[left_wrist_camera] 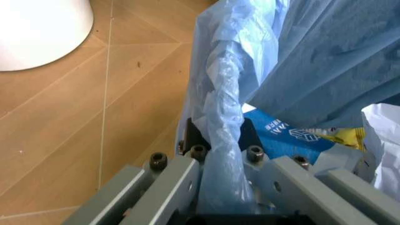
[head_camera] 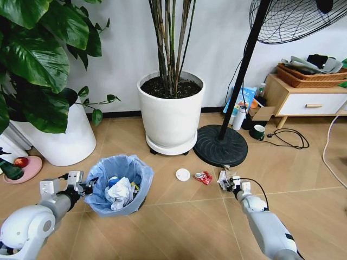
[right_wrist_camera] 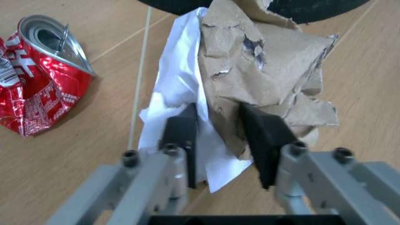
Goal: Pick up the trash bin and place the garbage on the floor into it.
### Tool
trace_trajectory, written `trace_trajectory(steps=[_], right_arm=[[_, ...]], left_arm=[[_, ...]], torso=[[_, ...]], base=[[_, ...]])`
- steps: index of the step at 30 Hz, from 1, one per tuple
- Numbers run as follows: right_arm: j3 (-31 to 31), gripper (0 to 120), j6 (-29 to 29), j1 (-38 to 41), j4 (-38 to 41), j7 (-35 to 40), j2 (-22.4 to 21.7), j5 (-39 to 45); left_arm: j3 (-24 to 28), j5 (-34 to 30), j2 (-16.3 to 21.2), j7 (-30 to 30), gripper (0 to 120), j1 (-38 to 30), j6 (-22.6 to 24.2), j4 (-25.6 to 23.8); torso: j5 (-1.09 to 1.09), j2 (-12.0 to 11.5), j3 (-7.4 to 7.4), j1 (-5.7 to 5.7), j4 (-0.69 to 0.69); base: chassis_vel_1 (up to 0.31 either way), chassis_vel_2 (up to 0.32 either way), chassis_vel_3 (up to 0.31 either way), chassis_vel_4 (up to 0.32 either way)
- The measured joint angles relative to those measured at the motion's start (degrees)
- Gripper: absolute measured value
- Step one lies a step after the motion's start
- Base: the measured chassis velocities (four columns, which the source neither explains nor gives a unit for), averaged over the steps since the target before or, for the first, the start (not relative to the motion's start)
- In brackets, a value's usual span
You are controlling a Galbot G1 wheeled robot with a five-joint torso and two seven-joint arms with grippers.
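The trash bin, small and lined with a crinkled light-blue bag, stands on the wood floor holding white paper and wrappers. My left gripper is shut on its bagged rim on the side nearest my left arm. To the right, my right gripper is closing on a crumpled wad of brown and white paper low over the floor. More garbage lies between: a crushed red can and a white round lid.
The fan's black base and pole stand just behind the right gripper. A large white plant pot is behind the lid, another at left. A green bottle on a pink dish sits far left. Cables and a cabinet are at right.
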Motion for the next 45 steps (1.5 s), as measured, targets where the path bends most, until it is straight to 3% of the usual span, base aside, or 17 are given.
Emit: trace_trajectory(steps=[5,11,19,27,33,41,45], right_arm=[[0.4,2,-0.2,-0.2,0.6,0.4,0.0,0.0],[1.0,0,-0.6,-1.7,3.0,0.6,-0.4,0.0],[2.3,0,-1.8,-7.0,12.9,0.5,-2.2,1.5],[0.9,0,-2.9,-10.6,26.8,0.5,-4.8,5.2],[-5.4,0,-4.9,-10.6,37.4,-0.7,-7.2,11.6],[-10.5,0,-9.2,-11.3,56.1,-0.5,-12.8,19.8],[-12.1,0,-10.7,-11.1,61.5,0.2,-14.1,21.9]], left_arm=[[0.2,-0.1,0.4,0.2,0,-0.2,0.0,0.2],[0.7,-0.2,0.8,0.7,0,-0.8,0.0,0.7],[2.5,-0.5,2.8,1.8,0,-2.7,0.0,2.3],[4.6,-0.5,4.4,3.8,0,-4.3,-0.8,4.0],[4.6,-0.4,4.4,3.9,0,-4.4,-0.9,4.1],[11.4,-1.8,5.4,2.4,0,-10.8,-0.2,6.1],[13.4,-2.7,5.8,1.8,0,-13.2,-0.1,6.9]], torso=[[0.0,0.0,0.0,0.0,0.0],[0.0,0.0,0.0,0.0,0.01],[0.01,0.0,0.0,0.0,-0.01],[0.0,0.0,0.0,0.0,-0.03],[0.0,0.0,0.0,-0.01,0.01],[0.0,0.0,0.0,-0.01,-0.03],[0.01,0.0,0.0,0.0,0.0]], base=[[0.0,0.0,0.0,0.0],[0.0,0.0,0.0,0.0],[0.0,0.0,0.0,0.0],[0.0,0.0,0.0,0.0],[0.0,0.0,0.0,0.0],[0.0,0.0,0.0,0.0],[0.0,0.0,0.0,0.0]])
